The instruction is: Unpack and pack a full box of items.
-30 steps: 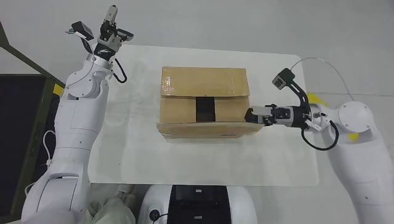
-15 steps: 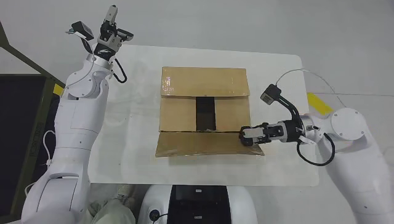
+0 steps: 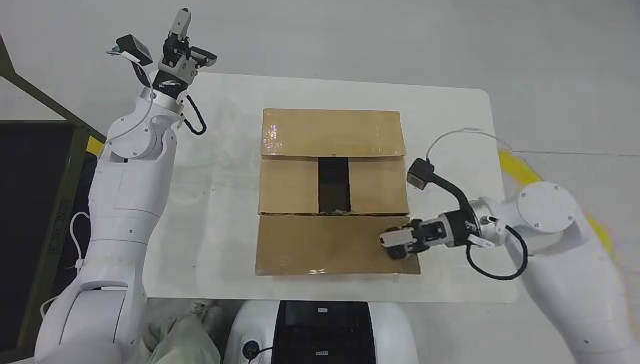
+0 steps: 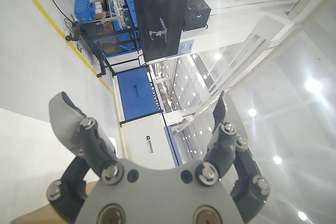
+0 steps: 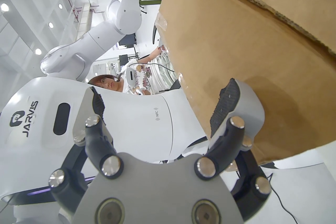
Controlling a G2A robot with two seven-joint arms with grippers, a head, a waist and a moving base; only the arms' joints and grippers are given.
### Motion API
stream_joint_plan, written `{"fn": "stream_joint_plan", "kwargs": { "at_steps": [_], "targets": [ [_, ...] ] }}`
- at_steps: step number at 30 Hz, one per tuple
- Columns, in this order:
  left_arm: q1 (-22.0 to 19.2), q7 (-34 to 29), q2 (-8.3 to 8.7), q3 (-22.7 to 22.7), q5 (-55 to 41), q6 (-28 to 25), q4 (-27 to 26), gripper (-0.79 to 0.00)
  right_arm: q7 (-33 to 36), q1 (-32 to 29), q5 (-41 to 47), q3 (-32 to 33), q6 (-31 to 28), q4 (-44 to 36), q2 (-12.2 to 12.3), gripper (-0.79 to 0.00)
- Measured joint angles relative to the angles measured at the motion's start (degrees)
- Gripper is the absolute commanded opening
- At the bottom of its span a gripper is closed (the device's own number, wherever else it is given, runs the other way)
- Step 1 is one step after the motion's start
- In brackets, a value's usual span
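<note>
Within the last second our right pincer (image 3: 392,243) has swung the near flap (image 3: 320,246) of the box (image 3: 333,134) outward and down. It is spread wide, one finger against the cardboard, gripping nothing. The box sits mid-surface (image 3: 215,244), and we judge it only partly open for unpacking. Our left pincer (image 3: 182,42), raised at the far corner, is open and empty.
</note>
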Motion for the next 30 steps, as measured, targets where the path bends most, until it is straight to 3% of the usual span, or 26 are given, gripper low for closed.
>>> {"fn": "stream_joint_plan", "kwargs": {
  "at_steps": [15,30],
  "targets": [
    [0.0,0.0,0.00,0.0,0.0,0.0,0.0,0.000,-2.3,-0.8,-8.1,-3.3,3.7,-1.1,0.9,0.000],
    [0.0,0.0,0.00,0.0,0.0,0.0,0.0,0.000,-4.6,1.7,-12.2,-7.4,2.6,2.2,1.0,0.000]
  ]
}}
